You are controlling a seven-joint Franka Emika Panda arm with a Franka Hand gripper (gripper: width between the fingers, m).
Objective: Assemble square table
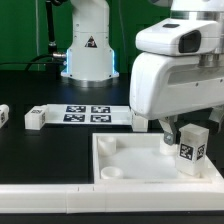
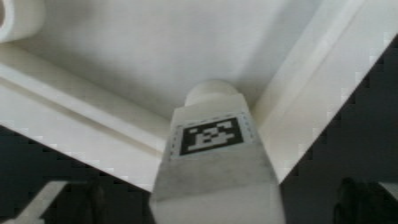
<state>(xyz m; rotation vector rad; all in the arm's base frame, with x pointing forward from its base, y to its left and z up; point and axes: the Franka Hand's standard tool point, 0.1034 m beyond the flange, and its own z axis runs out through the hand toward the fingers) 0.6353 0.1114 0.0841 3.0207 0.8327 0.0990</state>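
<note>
The white square tabletop (image 1: 135, 160) lies tray-side up at the front, with round corner sockets (image 1: 112, 172). My gripper (image 1: 188, 138) is open around a white tagged leg (image 1: 190, 150) that stands upright on the tabletop's side on the exterior view's right. In the wrist view the leg (image 2: 214, 140) runs up between the dark fingers (image 2: 45, 200), its tip inside the tabletop's raised rim (image 2: 107, 100). Two more legs (image 1: 35, 118) (image 1: 4, 115) lie on the dark table at the exterior view's left.
The marker board (image 1: 88, 113) lies flat behind the tabletop. A long white border bar (image 1: 50, 189) runs along the front edge. The robot's white base (image 1: 88, 50) stands at the back.
</note>
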